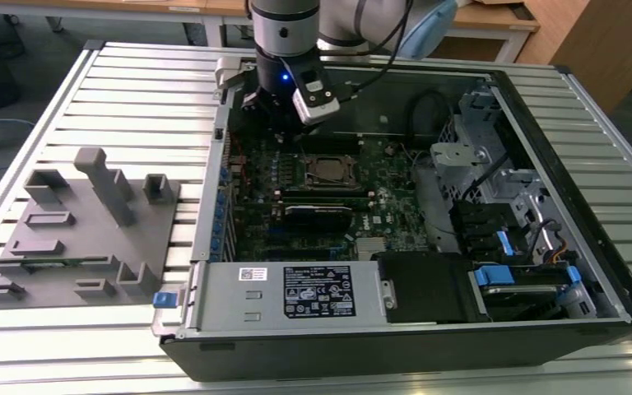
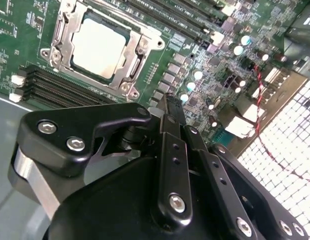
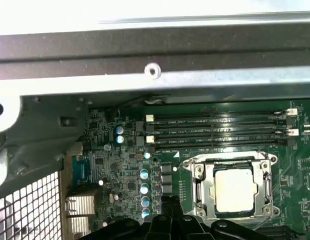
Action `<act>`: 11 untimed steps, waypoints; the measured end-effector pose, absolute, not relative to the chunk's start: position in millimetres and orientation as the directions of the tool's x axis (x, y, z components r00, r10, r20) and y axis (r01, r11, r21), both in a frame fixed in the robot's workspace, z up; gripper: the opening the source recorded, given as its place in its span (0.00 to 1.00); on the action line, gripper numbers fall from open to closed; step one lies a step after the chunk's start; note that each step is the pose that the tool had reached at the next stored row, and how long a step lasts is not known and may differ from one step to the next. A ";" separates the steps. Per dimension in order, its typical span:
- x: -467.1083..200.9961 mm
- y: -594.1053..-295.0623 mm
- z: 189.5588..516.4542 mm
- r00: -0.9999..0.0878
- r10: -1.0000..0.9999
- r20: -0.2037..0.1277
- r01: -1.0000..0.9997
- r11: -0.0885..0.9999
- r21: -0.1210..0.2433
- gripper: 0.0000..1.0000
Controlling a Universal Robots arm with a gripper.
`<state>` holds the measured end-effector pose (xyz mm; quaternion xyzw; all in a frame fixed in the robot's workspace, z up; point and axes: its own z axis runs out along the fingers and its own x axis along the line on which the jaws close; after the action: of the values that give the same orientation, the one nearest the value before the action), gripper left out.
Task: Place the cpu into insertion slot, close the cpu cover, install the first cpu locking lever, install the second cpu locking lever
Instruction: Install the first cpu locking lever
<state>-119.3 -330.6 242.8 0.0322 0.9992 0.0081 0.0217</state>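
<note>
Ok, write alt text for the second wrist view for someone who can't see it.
A black gripper, jaws together with nothing between them, hovers over a green motherboard. Apart from it, the small square silver-grey cpu lies framed by the thin silver metal cpu cover.

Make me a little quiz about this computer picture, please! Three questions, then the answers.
1. True or false: the cpu is seated on the green board.
2. Where is the tool? A: above the green board, beside the cpu. B: clamped on the cpu. C: pressing down on the chip's frame.
3. What is the silver frame lying around the chip called?

Key: 1 true. 2 A. 3 the cpu cover.
</note>
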 end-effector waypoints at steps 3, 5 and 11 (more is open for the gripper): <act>-119.3 -325.5 242.8 -0.997 0.065 -0.043 0.064 0.998 0.018 0.10; -119.3 -322.9 242.7 -0.997 0.065 -0.043 0.065 0.998 0.018 0.10; -124.2 -319.1 242.5 -0.997 0.065 -0.043 0.065 0.998 0.018 0.10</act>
<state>-124.2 -319.1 242.5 0.0325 0.9992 0.0081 0.0220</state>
